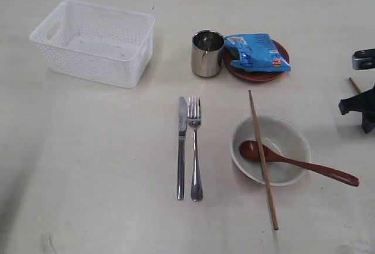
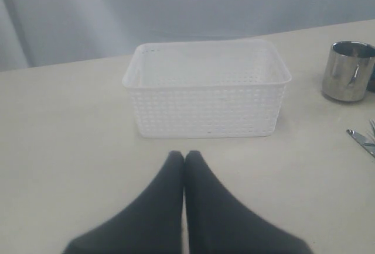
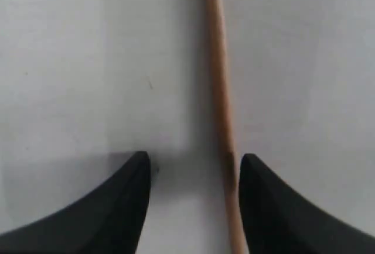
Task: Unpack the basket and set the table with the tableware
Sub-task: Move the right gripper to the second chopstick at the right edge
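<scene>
The white basket (image 1: 94,67) is sitting far left on the table (image 1: 88,148), bare floor showing. The bowl (image 1: 287,143) is holding the wooden spoon (image 1: 293,163), one chopstick (image 1: 262,160) lying across it; the plate (image 1: 258,77) is carrying a snack packet (image 1: 256,52). The left gripper (image 2: 184,154) is pressing its fingers together; the right gripper (image 3: 193,160) is holding its fingers spread around another chopstick (image 3: 220,90).

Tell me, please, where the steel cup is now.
In the exterior view, the steel cup stands upright between the basket on its left and the reddish-brown plate on its right.
</scene>
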### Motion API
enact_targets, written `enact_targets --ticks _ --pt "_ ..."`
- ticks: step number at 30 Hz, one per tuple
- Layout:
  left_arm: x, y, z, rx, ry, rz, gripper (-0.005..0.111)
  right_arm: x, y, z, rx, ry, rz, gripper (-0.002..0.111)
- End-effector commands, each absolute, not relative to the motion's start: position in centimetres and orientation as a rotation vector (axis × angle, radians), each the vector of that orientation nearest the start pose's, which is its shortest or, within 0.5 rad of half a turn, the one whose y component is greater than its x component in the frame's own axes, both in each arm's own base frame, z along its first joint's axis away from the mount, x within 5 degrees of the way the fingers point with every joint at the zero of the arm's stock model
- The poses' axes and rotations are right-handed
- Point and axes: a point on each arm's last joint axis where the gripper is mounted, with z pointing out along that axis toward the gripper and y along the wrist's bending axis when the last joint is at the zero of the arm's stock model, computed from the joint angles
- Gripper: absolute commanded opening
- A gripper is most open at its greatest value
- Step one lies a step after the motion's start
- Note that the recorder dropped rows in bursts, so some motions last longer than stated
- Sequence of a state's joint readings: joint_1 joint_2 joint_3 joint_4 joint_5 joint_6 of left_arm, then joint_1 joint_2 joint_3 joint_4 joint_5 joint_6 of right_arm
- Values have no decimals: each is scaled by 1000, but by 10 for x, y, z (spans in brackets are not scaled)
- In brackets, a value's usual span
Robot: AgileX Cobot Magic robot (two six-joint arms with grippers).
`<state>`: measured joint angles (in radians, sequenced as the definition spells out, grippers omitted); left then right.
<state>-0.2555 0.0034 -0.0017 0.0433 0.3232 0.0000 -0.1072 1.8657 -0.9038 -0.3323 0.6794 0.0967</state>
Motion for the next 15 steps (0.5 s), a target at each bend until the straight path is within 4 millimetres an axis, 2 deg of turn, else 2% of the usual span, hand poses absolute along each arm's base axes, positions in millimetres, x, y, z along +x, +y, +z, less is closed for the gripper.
enact_targets --ticks 1,7,12,15 --pt "52 -13 184 264 1790 -144 0 306 -55 108 -136 3085 -346 46" --pt "52 -13 184 264 1790 -144 0 310 -55 107 -258 3085 -355 46" --pt "52 -13 184 264 1790 -144 0 306 -56 90 -368 3162 -348 46" --pt "52 -13 184 264 1790 -144 0 304 -56 80 -376 3199 -355 44"
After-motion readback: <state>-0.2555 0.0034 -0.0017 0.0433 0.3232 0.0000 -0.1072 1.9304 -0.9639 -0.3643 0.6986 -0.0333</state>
